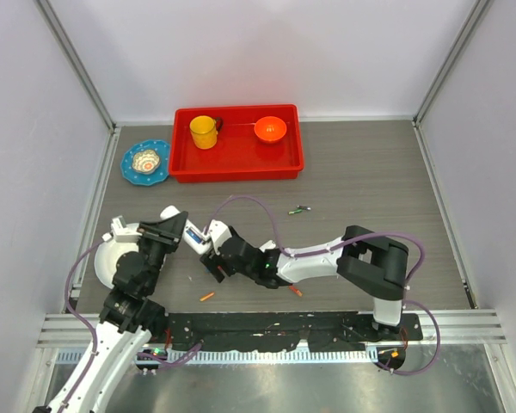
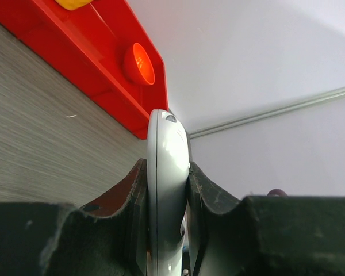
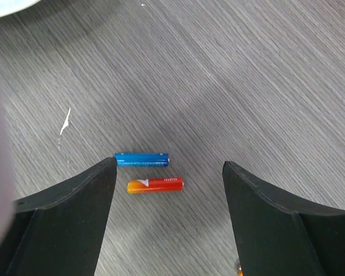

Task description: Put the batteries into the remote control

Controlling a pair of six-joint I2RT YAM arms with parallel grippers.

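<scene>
Over grey table (image 1: 370,189), left hand (image 2: 167,181) clamps remote (image 2: 167,144) pointing straight outward; right hand (image 3: 169,167) gapes.

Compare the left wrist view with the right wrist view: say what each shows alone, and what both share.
Only the left wrist view: the white remote clamped between the left tool's fingers, with the red tray and the orange bowl behind it. Only the right wrist view: a blue battery and an orange battery lying side by side on the table, under the open right tool. Both share the grey wood-grain table and a tool's own black fingers.
</scene>
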